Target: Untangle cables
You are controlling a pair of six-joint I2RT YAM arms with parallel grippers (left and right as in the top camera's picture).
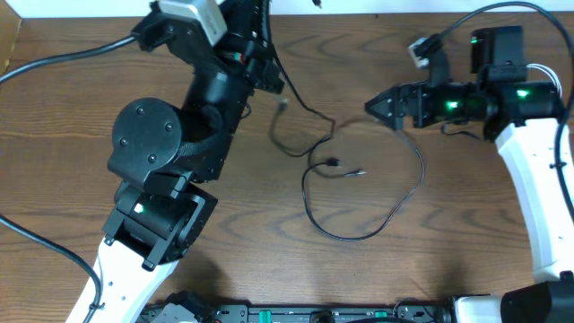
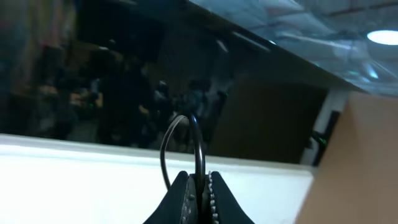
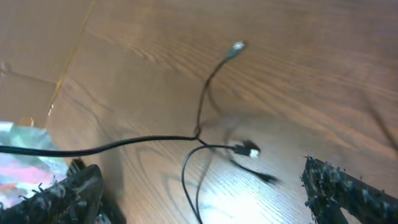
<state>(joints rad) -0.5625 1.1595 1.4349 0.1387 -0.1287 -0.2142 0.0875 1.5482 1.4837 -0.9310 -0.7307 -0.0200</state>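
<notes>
Black cable (image 1: 354, 238) loops mid-counter (image 1: 260, 269), bare wood all around. Only the left wrist view shows the left claw (image 2: 199, 184) pinching it. The right claw (image 3: 200, 171) is spread.

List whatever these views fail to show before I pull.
- Left wrist: the left pincer is shut on a loop of black cable, but the camera faces the room; the rest of the cable is out of frame.
- Overhead: that grip is out of frame, past the top edge.
- Right wrist: the cable crossing and plug are blurred; knot or mere overlap, cannot tell.
</notes>
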